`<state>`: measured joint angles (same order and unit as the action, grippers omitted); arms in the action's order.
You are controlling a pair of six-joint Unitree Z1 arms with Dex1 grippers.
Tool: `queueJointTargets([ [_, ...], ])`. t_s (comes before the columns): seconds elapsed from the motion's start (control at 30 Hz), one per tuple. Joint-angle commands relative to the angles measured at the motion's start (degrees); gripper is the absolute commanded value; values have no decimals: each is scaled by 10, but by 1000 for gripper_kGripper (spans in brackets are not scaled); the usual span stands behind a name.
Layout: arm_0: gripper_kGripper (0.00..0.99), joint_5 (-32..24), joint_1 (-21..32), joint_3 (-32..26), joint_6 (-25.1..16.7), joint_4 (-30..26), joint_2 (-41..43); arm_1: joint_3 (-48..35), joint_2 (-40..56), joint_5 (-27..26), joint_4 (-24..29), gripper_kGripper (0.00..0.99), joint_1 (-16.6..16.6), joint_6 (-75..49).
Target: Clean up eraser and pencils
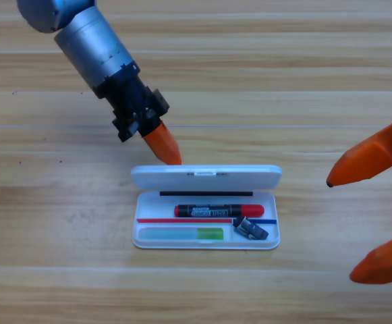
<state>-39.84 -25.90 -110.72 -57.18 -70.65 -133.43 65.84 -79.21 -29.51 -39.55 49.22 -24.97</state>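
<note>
Reaching in from the upper left, the left gripper [164,150] points its orange tip down at the back edge of the raised lid [206,176] of the white pencil case [271,237], touching it or just behind it; its jaws are closed, so only one orange wedge shows. Inside the open tray lie all three task items: the black pencil with red ends [218,210] lies lengthwise in the upper part, the translucent green pencil [182,234] lies along the front wall, and the eraser [251,229], a small dark block, sits tilted at the right end beside the green pencil's tip. The right gripper [370,217] waits at the right edge of the view, its two orange jaws spread wide apart and holding nothing. Judging from this, the collecting looks done and the remaining step is probably to tip the lid shut. The risks follow from that: a push too low or too hard on the lid could slide the whole light case forward across the wooden table [47,256] instead of folding it, and the tilted eraser might sit proud and keep the lid from closing flat
</note>
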Motion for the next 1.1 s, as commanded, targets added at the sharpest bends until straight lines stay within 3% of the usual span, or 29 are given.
queueJointTargets([
  [0.03, 0, 22, -26, 26, -4, 6, 3, -8, -24, -10, 5, 985, -4, 2],
  [0.33, 0, 73, -48, 27, 17, 18, 6, -6, -30, -13, 5, 985, -4, 2],
  [1.1, 0, 135, -123, 32, 58, 38, 6, -4, -39, -18, 5, 985, -3, 3],
])
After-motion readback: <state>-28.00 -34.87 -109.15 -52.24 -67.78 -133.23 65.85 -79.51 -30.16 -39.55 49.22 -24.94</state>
